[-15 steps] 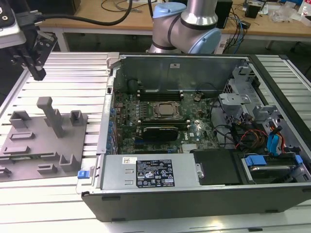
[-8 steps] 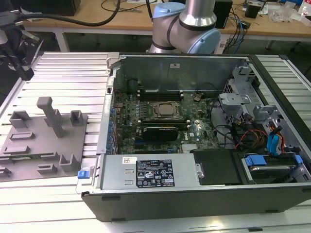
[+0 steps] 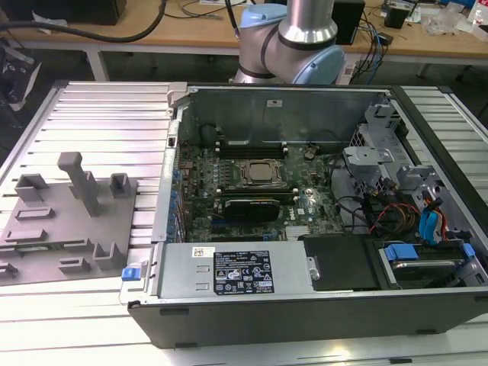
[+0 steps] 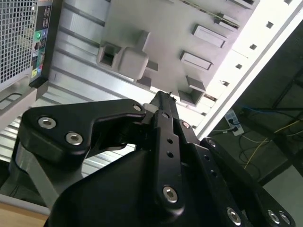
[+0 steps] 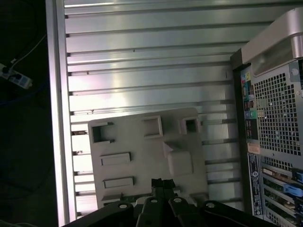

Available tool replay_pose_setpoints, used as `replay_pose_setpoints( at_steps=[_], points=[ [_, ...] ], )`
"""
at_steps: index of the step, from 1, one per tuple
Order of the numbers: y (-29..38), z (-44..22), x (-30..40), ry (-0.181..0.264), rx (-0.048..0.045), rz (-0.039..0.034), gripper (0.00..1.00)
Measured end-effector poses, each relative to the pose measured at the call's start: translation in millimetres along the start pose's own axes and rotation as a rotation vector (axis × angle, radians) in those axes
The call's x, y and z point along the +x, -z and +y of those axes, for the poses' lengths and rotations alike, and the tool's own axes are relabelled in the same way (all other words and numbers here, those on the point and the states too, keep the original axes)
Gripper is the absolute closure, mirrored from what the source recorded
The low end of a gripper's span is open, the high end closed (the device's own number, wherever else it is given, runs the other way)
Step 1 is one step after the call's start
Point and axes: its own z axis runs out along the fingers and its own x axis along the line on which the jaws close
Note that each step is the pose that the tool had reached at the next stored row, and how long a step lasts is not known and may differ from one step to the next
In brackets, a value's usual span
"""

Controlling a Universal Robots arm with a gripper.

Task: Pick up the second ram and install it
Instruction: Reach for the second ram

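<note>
My gripper (image 5: 161, 182) hangs above the grey fixture plate (image 5: 137, 142), over the plate's edge near a raised block. In both wrist views its two black fingers are pressed together with nothing between them; its tip (image 4: 163, 96) points at the plate (image 4: 165, 28). In the exterior view the plate (image 3: 46, 236) lies on the ribbed metal table at the exterior view's left, beside the open computer case (image 3: 229, 286). The motherboard (image 3: 252, 183) with its long black memory slots (image 3: 252, 145) lies inside the case. The second ram is held in low blocks on the plate.
The plate carries a tall grey post (image 3: 82, 183) and several low blocks and pockets. The case's back panel (image 5: 274, 118) stands close to the plate. The arm's column (image 3: 301, 30) rises behind the case. Cables and a power strip (image 5: 14, 75) lie off the table's edge.
</note>
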Motion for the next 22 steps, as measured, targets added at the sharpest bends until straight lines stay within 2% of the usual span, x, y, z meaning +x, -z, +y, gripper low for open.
replay_pose_setpoints(
  at_steps=[3,4,7,9,14,16,22],
  points=[
    [0.3,-6.4,2.0,0.000,0.0000,0.0001,0.89],
    [0.5,-12.7,2.9,0.000,0.0000,0.0000,0.89],
    [0.8,-26.1,3.0,0.000,0.0001,0.0001,0.89],
    [0.9,-30.5,3.0,0.000,0.0000,0.0000,0.89],
    [1.2,-48.8,2.9,0.000,0.0007,0.0000,0.89],
    [1.2,-50.9,2.8,0.000,0.0008,0.0000,0.89],
    [1.2,-51.3,2.8,0.000,0.0008,0.0000,0.89]
  ],
)
